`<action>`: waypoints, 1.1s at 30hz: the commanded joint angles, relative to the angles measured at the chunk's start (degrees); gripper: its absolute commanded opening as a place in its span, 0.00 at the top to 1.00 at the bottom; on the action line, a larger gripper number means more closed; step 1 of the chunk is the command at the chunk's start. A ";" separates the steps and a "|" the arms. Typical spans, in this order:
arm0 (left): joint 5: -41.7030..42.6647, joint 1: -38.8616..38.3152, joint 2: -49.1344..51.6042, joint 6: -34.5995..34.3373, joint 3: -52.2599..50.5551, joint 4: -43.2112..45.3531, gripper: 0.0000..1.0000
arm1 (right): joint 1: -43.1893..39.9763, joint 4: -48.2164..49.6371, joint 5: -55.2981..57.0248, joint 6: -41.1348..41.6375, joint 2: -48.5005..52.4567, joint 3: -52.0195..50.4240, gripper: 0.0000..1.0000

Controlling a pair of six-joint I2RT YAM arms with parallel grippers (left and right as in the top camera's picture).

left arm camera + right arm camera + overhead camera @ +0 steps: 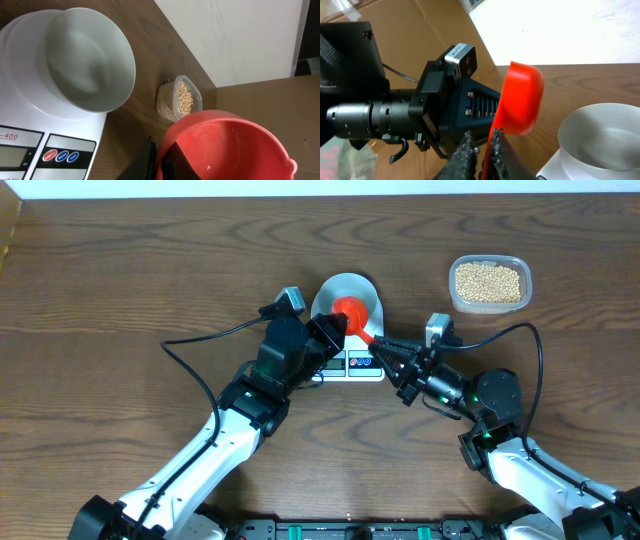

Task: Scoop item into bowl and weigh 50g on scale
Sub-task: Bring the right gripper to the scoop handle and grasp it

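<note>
A red scoop (350,312) hangs empty just above the white bowl (345,288), which stands empty on the white scale (352,367). My left gripper (328,330) is shut on the scoop's cup rim, one finger inside and one outside (162,160). My right gripper (385,348) is closed round the scoop's thin handle (482,145). The scoop (225,145) shows no beans inside, and it also shows in the right wrist view (520,100). The bowl (90,60) and scale (20,100) lie right of it there. The tan beans (488,282) sit in a clear tub at the back right.
The clear tub of beans (182,100) stands beyond the bowl near the table's far edge. The left arm's body (395,115) fills the left of the right wrist view. Cardboard (260,100) stands past the table edge. Cables trail from both wrists.
</note>
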 commanded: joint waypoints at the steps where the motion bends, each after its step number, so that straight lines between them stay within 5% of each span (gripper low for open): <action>1: 1.20 -0.52 0.17 0.74 1.01 0.13 0.92 | 0.50 0.22 -1.01 -0.57 0.28 1.03 0.94; 9: 1.60 -0.52 0.17 0.76 1.01 0.11 0.93 | 0.50 -0.85 -1.07 -0.35 0.28 1.03 0.89; 30: 1.60 -0.52 0.17 0.76 1.01 0.09 0.92 | 0.44 -2.34 -0.79 -0.37 0.28 1.05 0.99; 33: 1.60 -0.52 0.17 0.76 1.01 -0.02 0.83 | 0.22 -2.34 1.07 -0.37 0.28 1.05 0.99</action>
